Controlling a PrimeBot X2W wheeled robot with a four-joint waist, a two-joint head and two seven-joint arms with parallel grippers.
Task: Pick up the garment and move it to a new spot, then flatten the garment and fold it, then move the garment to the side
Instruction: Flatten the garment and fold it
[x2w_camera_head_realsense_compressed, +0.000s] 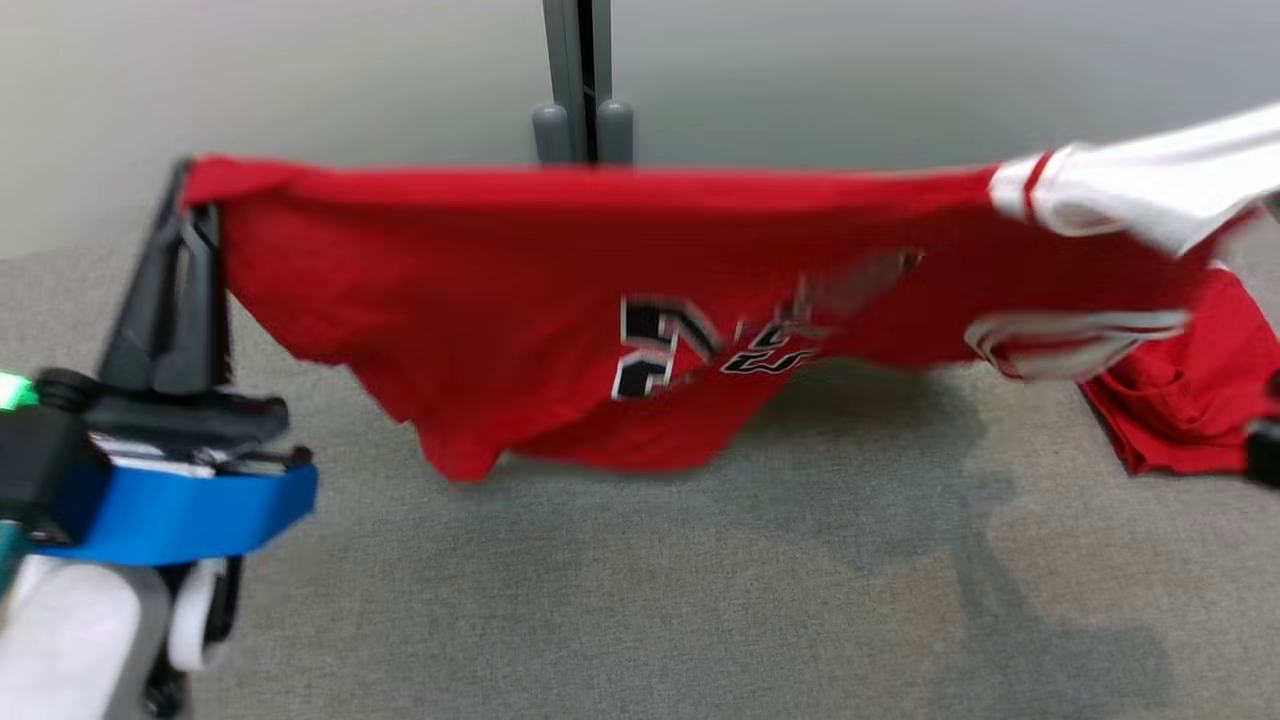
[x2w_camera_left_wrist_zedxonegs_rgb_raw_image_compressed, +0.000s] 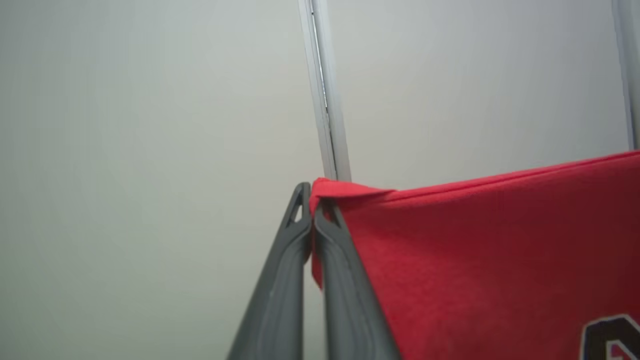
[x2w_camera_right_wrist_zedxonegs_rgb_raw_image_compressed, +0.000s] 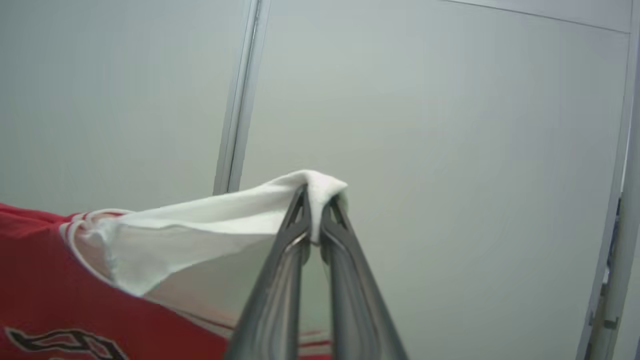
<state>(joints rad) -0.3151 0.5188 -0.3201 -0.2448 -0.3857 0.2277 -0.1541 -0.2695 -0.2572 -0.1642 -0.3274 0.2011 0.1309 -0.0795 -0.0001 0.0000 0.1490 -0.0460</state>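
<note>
The garment (x2w_camera_head_realsense_compressed: 520, 290) is a red jersey with black-and-white lettering and a white sleeve (x2w_camera_head_realsense_compressed: 1150, 190). It hangs stretched above the grey table, its lower edge sagging near the surface. My left gripper (x2w_camera_head_realsense_compressed: 190, 215) is shut on the garment's left corner; in the left wrist view the red cloth (x2w_camera_left_wrist_zedxonegs_rgb_raw_image_compressed: 450, 260) is pinched between the left gripper's (x2w_camera_left_wrist_zedxonegs_rgb_raw_image_compressed: 312, 200) fingers. In the right wrist view my right gripper (x2w_camera_right_wrist_zedxonegs_rgb_raw_image_compressed: 317, 197) is shut on the white sleeve (x2w_camera_right_wrist_zedxonegs_rgb_raw_image_compressed: 200, 225), with the red body (x2w_camera_right_wrist_zedxonegs_rgb_raw_image_compressed: 50, 280) hanging at lower left.
A grey carpet-like tabletop (x2w_camera_head_realsense_compressed: 640, 600) spreads under the garment. A grey post with a base (x2w_camera_head_realsense_compressed: 583, 100) stands behind, against a pale wall. Another red cloth bunches at the table's right (x2w_camera_head_realsense_compressed: 1190, 390).
</note>
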